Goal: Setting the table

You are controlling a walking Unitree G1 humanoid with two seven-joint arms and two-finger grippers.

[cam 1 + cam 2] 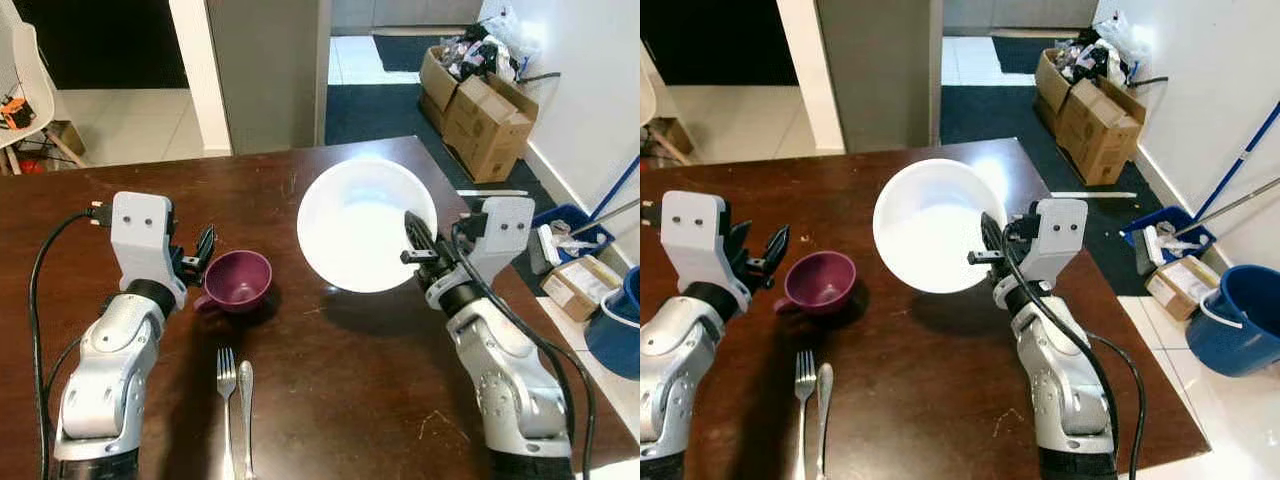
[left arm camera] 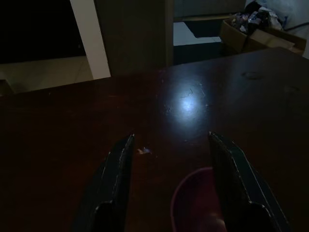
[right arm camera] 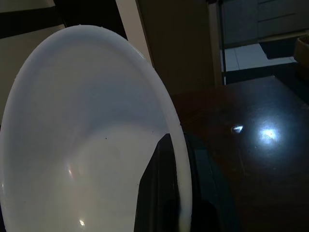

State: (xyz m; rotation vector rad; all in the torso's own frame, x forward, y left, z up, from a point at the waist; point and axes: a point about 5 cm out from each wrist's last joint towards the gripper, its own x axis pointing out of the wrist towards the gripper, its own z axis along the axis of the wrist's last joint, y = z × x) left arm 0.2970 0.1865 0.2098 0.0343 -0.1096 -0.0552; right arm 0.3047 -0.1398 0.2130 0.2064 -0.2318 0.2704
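The right gripper (image 1: 418, 243) pinches the near-right rim of the large white plastic bowl (image 1: 360, 222), jaws pressed on either side of its wall, holding it tilted just above the dark wooden table (image 1: 340, 400). The open spot lies to the right of the metal fork (image 1: 227, 400) and spoon (image 1: 246, 400). The left gripper (image 1: 200, 250), jaws spread, hovers just beside the small purple cup (image 1: 238, 280).
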